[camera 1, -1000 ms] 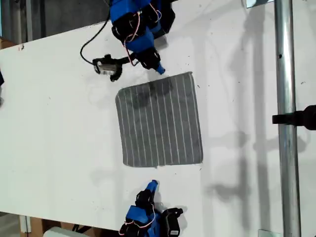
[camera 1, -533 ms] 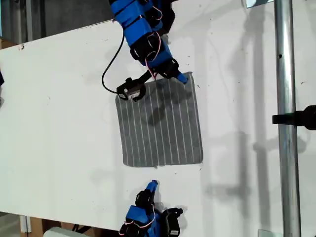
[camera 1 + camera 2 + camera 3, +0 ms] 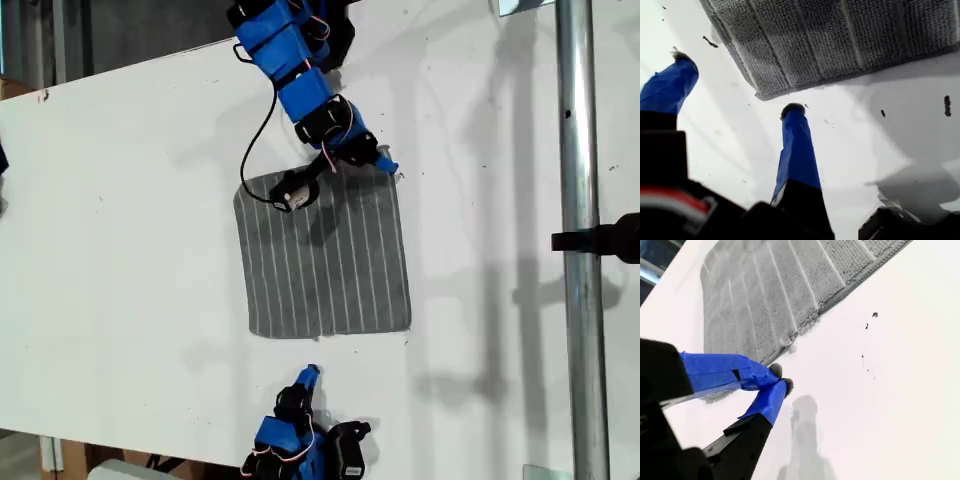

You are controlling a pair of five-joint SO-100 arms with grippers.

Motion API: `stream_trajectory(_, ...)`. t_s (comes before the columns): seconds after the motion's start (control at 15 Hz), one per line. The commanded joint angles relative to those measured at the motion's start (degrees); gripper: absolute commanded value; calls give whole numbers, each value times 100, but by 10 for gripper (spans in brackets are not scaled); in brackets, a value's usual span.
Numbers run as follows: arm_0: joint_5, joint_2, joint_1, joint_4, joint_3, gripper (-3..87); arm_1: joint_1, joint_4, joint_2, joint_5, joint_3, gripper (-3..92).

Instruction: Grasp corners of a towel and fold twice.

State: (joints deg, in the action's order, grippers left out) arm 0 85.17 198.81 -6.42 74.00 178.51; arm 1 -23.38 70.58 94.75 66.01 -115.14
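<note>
Item: grey striped towel (image 3: 325, 255), laid flat on the white table (image 3: 120, 250).

My first gripper (image 3: 388, 168): placed at the towel's corner (image 3: 762, 94) on the exterior view's upper right. Jaws are held apart, and the corner is seen just ahead of the gap between the blue fingertips; no cloth is held.

My second gripper (image 3: 311, 373): set on the table, apart from the towel's opposite edge. Its fingertips (image 3: 776, 371) are pressed together on nothing, with the middle of that edge seen just beyond them.
</note>
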Motion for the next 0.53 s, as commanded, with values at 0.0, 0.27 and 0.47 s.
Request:
stream_trajectory(0.0,-26,35,-88,18,26,-16,-53,-176,-158,70,62,349)
stream_trajectory(0.27,18,35,-105,18,26,-16,88,-360,-650,53,35,313)
stream_trajectory(0.47,35,35,-105,18,26,-16,343,-659,-1204,70,70,85)
